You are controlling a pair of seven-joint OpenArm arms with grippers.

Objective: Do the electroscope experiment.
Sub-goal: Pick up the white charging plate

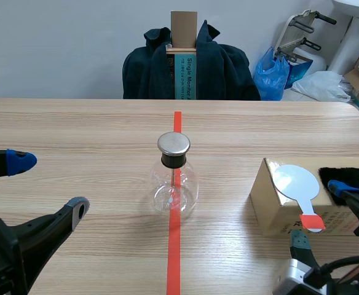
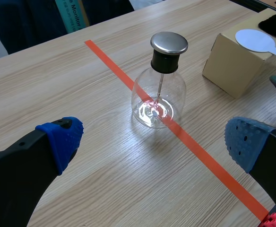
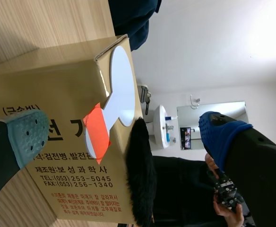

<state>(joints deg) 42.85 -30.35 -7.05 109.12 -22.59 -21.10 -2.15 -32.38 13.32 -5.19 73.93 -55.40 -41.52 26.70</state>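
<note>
The flask [image 1: 174, 184] stands left of the box [image 1: 270, 209], which carries the paddle [image 1: 296, 181].

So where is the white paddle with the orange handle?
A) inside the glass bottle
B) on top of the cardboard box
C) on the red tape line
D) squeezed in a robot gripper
B: the white paddle lies flat on top of the cardboard box, away from the bottle and the tape line, and no gripper is holding it.
</note>
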